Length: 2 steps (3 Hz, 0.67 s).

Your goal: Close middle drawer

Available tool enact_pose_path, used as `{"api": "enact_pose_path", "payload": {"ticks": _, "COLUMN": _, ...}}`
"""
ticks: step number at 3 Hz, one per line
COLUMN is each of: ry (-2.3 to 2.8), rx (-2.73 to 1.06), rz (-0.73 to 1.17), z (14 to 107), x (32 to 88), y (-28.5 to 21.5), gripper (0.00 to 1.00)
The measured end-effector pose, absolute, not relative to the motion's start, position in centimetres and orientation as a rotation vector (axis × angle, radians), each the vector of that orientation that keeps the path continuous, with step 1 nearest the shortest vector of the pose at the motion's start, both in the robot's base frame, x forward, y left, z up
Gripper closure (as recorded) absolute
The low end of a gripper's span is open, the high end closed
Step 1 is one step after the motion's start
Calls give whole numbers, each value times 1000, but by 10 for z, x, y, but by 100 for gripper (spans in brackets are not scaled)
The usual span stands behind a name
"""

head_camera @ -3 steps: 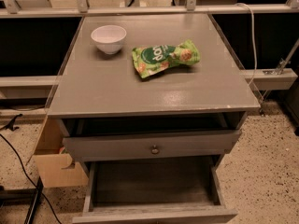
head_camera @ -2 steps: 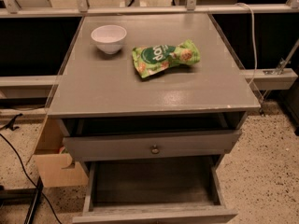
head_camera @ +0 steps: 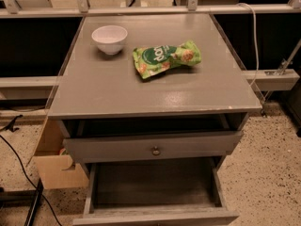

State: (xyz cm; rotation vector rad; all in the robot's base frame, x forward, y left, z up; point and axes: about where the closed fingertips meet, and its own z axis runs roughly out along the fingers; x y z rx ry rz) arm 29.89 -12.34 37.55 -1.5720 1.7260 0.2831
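Observation:
The grey cabinet (head_camera: 155, 93) stands in the middle of the camera view. The middle drawer (head_camera: 117, 147), a flat grey front with one small round brass knob (head_camera: 155, 150), is pulled out a little from under the top. Above its front is a dark gap under the cabinet top. Below it, the lower drawer (head_camera: 155, 185) is pulled far out and looks empty inside; its front edge lies at the bottom of the view. The gripper and the arm are not in view.
A white bowl (head_camera: 109, 38) and a green snack bag (head_camera: 166, 58) lie on the cabinet top. A cardboard box (head_camera: 54, 166) stands on the floor at the left, next to black cables (head_camera: 19, 168). A white cable (head_camera: 255, 41) hangs at the right. The floor is speckled.

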Motion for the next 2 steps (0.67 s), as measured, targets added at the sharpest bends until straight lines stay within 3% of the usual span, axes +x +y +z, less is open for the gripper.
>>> {"api": "enact_pose_path", "payload": {"ticks": 2, "ry": 1710, "rx": -1574, "rz": 257, "z": 374, "x": 305, "y": -123, "gripper": 100}}
